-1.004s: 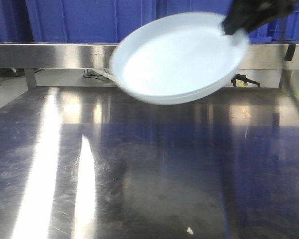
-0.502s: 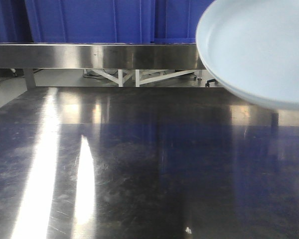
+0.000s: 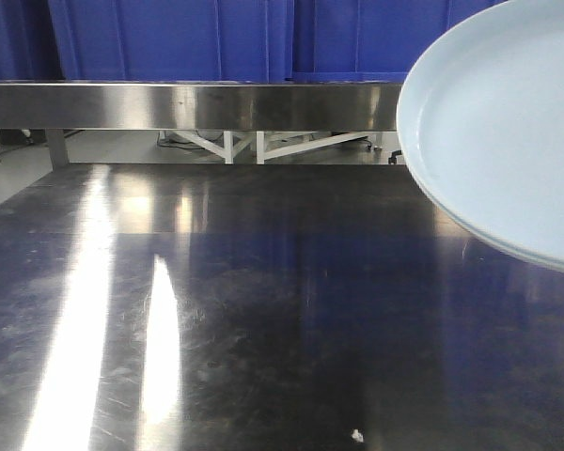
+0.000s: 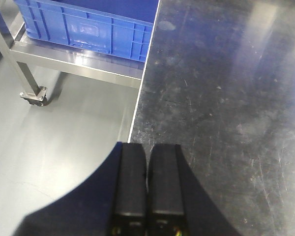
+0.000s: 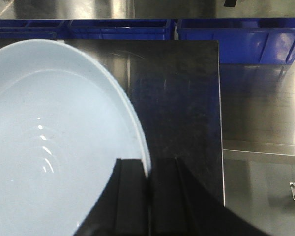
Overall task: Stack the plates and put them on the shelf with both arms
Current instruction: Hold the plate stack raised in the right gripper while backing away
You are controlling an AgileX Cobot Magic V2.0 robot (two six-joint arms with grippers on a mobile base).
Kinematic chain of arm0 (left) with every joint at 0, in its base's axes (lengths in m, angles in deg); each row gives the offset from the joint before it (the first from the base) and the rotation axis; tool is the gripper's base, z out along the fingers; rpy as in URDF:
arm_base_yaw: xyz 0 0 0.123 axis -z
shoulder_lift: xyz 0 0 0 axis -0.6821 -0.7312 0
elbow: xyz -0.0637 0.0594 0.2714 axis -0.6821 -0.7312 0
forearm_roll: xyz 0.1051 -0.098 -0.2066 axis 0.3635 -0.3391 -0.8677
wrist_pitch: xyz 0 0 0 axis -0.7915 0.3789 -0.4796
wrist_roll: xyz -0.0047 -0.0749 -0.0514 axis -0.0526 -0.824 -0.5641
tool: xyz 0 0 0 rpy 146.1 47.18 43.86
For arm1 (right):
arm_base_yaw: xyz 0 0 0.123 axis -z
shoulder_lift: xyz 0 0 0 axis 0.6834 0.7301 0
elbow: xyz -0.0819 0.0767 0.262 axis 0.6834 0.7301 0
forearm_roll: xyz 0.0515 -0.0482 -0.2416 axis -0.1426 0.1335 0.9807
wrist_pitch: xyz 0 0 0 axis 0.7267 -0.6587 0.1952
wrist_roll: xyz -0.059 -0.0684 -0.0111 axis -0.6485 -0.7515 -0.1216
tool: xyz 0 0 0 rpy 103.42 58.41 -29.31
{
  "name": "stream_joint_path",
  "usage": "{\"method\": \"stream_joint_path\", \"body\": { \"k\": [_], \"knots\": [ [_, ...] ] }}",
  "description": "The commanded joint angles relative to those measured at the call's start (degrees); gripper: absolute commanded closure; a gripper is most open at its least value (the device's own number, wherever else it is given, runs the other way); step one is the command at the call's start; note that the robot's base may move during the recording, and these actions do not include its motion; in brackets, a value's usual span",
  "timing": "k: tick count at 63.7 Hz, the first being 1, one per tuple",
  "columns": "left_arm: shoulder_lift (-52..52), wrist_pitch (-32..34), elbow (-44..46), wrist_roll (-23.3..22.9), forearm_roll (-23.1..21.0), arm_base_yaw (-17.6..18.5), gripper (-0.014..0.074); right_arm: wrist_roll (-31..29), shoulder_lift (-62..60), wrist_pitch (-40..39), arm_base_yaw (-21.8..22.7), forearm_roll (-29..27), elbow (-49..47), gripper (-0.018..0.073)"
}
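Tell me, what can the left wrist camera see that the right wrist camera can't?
Only the left wrist view shows the left hand, shut with nothing in it. Only the right wrist view shows the right hand pinching the rim of a pale bluish-white round glossy plate. Both show the dark reflective steel tabletop and blue plastic crates.

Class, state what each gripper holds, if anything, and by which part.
The right gripper pinches the plates by the rim, with the edge caught between its fingers. The left gripper is shut and holds nothing.
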Motion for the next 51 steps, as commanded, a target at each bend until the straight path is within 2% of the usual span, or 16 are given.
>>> {"method": "stream_joint_path", "body": {
  "k": [1, 51],
  "knots": [
    [0.2, 4.2, 1.6, -0.3, -0.4, 0.3, 0.0512, -0.2, -0.4, -5.4, 0.2, 0.6, -1.8, 0.0502],
    [0.2, 4.2, 1.6, -0.3, -0.4, 0.3, 0.0514, -0.2, -0.4, -5.0, 0.2, 0.6, -1.8, 0.0502]
  ]
}}
